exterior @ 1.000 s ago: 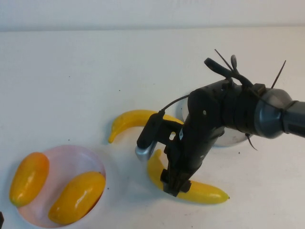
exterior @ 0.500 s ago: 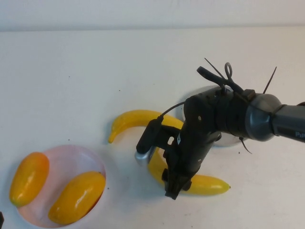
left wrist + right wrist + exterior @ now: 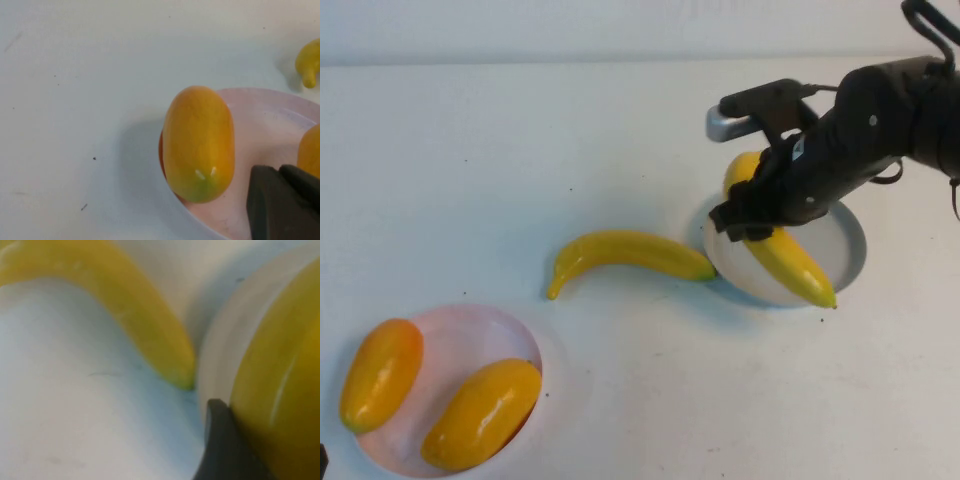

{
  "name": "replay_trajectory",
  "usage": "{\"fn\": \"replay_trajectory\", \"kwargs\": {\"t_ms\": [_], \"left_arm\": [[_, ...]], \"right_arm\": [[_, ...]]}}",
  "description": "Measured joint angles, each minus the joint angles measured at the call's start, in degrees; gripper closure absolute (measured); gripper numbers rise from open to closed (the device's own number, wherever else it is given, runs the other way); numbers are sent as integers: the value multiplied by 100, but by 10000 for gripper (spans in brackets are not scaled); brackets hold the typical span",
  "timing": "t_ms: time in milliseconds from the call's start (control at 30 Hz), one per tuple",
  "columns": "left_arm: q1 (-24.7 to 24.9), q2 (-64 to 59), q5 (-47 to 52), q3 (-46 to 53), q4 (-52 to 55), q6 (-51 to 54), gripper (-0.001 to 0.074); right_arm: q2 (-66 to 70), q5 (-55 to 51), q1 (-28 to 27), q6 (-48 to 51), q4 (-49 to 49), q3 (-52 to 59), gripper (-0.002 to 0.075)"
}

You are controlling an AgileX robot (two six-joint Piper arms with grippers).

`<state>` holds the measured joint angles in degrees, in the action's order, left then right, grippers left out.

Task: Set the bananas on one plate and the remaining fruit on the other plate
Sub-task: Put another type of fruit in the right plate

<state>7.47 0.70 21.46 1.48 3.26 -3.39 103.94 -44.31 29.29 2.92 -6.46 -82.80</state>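
My right gripper (image 3: pixel 760 215) is shut on one banana (image 3: pixel 790 262) and holds it over the grey plate (image 3: pixel 835 240), its low tip past the plate's near rim. In the right wrist view this banana (image 3: pixel 280 365) fills the side next to a dark finger (image 3: pixel 225 450). The second banana (image 3: pixel 630 250) lies on the table just left of the grey plate, and its tip shows close to the rim (image 3: pixel 135 305). Two orange-yellow mango-like fruits (image 3: pixel 382 372) (image 3: pixel 482 412) rest on the pink plate (image 3: pixel 460 340). My left gripper (image 3: pixel 277 170) is shut and empty above the pink plate (image 3: pixel 270 125), beside one fruit (image 3: pixel 199 142).
The table is white, with its far edge running along the top of the high view. The right arm reaches in from the upper right above the grey plate. The fruit at the far left overhangs the pink plate's rim.
My right gripper has lifted the banana from the table in front of the grey plate and carried it back and right, over the plate. The second banana has not moved.
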Motion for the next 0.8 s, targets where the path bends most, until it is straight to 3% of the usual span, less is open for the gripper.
{"fn": "replay_trajectory", "kwargs": {"t_ms": [200, 500, 800], "left_arm": [[0, 0, 0, 0, 0, 0, 738], [0, 0, 0, 0, 0, 0, 738], [0, 0, 0, 0, 0, 0, 738]], "right_arm": [[732, -254, -685, -252, 109, -578, 412], [1514, -588, -908, -292, 238, -1073, 410], [1480, -588, -936, -292, 298, -1126, 302]]}}
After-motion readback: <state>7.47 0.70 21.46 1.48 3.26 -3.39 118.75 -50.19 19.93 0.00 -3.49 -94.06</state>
